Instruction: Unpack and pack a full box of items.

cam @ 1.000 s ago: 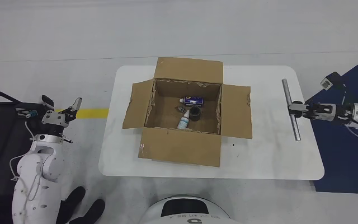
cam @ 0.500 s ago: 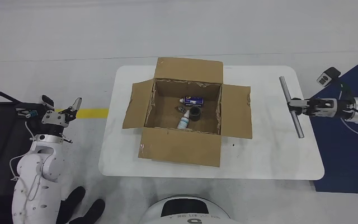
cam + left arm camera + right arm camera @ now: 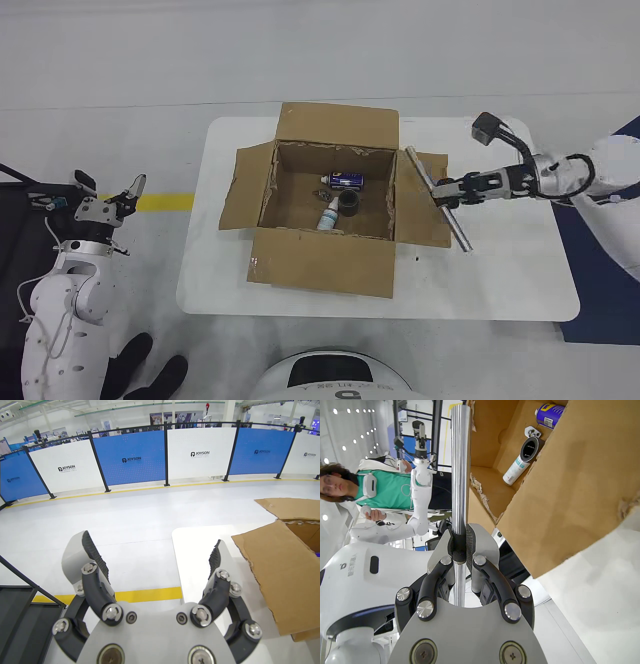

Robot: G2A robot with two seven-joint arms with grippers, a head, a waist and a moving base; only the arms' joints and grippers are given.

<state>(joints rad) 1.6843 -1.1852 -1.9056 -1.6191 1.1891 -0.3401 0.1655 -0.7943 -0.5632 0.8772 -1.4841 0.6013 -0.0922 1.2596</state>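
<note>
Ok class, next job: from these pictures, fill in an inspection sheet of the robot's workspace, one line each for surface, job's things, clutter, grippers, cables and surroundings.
Surface: white table, carrying the box.
Job's things: open cardboard box, flaps out; inside lie a blue can, a white bottle and a black cylinder; a metal rod slants above the flap on the robot's right.
Clutter: a small dark speck on the table near the box.
Grippers: right gripper shut on the rod; left gripper open, empty, beside the table.
Cables: a thin wire beside the left arm.
Surroundings: blue and white fence panels; yellow floor line.
</note>
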